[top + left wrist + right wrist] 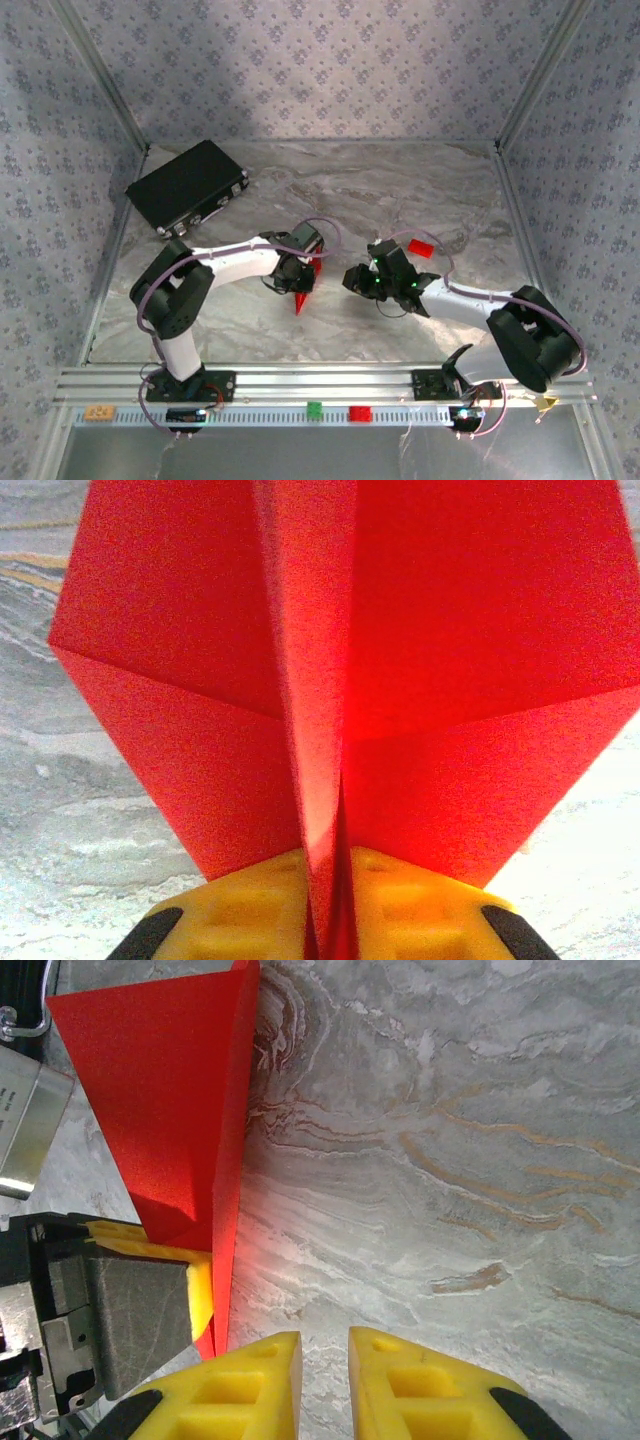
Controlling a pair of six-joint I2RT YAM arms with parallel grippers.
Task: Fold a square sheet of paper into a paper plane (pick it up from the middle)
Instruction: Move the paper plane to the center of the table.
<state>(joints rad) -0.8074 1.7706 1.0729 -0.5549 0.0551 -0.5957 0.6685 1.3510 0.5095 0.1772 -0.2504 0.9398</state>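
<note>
Left gripper (335, 895) is pinched on the centre fold of the paper plane (190, 670). Yellow fingers (250, 910) sit either side of the spine with almost no gap, wings fanning out above.

Top view: the plane is just left of frame centre, hanging off that gripper, tip pointing down-frame toward the table (400, 190). Can't tell if the tip touches, it's too small there.

Right gripper (325, 1355) is at bottom centre of its own view. Jaws are a narrow slit apart with nothing between them, and marble shows through the gap. The plane is at upper left of that view, just beside the gripper and not touching it as far as I can see.

Handling, my read:
- Thin paper, near weightless, floppy away from the creases and stiff only along the layered spine.
- Wings dent easily, and a hard squeeze there would crumple them.
- The surface is smooth, so a light pinch could slip.
- Best hold is the spine at mid-length, where the left gripper has it.
- A second grip should go on the same spine nearer the tip, not on a single-layer wing edge.
</note>
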